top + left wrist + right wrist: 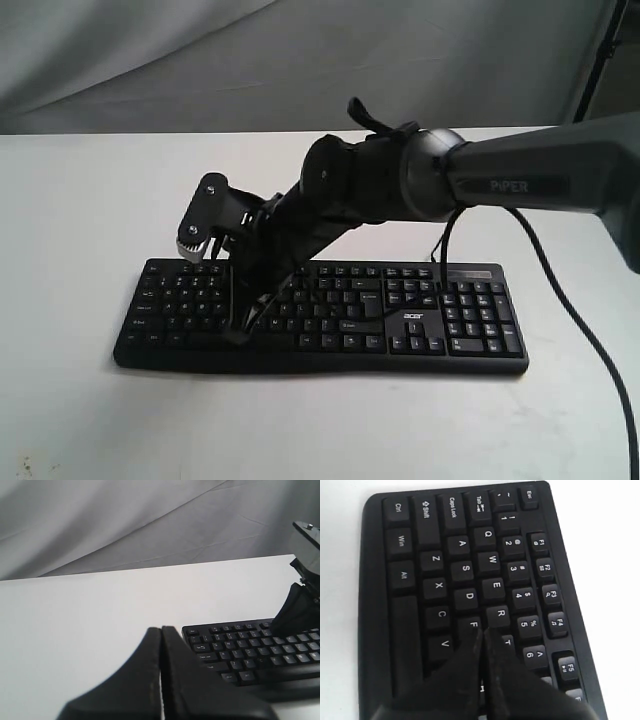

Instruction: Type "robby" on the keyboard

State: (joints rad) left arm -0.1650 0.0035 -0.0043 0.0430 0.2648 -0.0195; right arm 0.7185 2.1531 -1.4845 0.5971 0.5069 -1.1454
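Note:
The black keyboard lies flat on the white table, its number pad and "acer" logo toward the right. My right gripper reaches across to the keyboard's left half, fingers pointing down onto the letter keys. In the right wrist view the right gripper is shut, its tip at the junction of the F, R and T keys of the keyboard. I cannot tell whether it presses a key. My left gripper is shut on nothing, above bare table off the Esc corner of the keyboard. The exterior view does not show it.
The white table runs all round the keyboard, with grey cloth hanging behind. The right arm spans the keyboard's right half, and a black cable trails from it over the table at the right.

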